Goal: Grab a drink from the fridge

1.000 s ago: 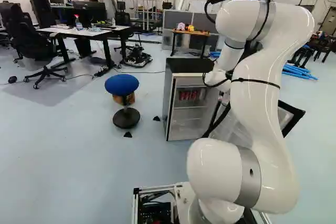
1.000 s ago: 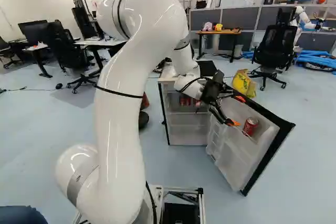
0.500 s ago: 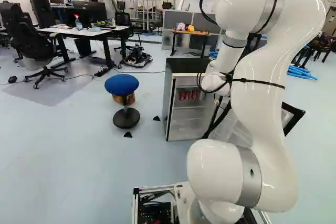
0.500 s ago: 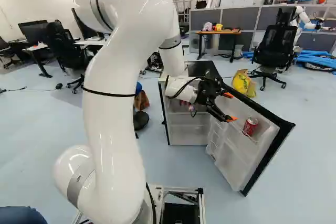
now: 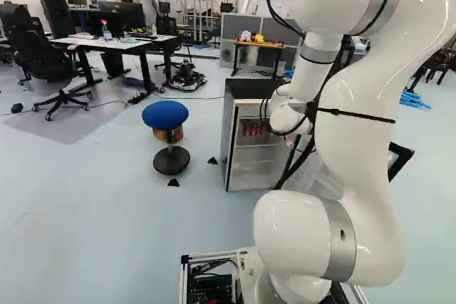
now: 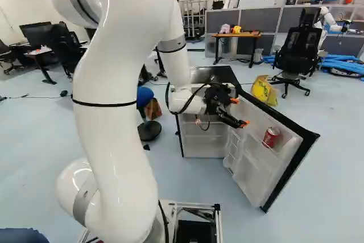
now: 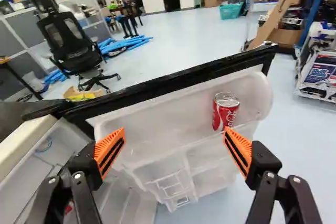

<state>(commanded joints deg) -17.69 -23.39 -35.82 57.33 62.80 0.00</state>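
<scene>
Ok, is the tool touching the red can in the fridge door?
Apart. The right base view shows the white door lining between the tool and the red can, so there's a gap.

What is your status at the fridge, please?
Gripper open, nothing held. Red can on open fridge door, ahead, off-centre. No obstruction visible between gripper and can.

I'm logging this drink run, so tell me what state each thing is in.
Gripper: open, holding nothing
Fridge door: swung wide open
Red can in the door rack: standing, ungripped
Red cans inside the fridge: on a shelf
Blue stool: upright
</scene>
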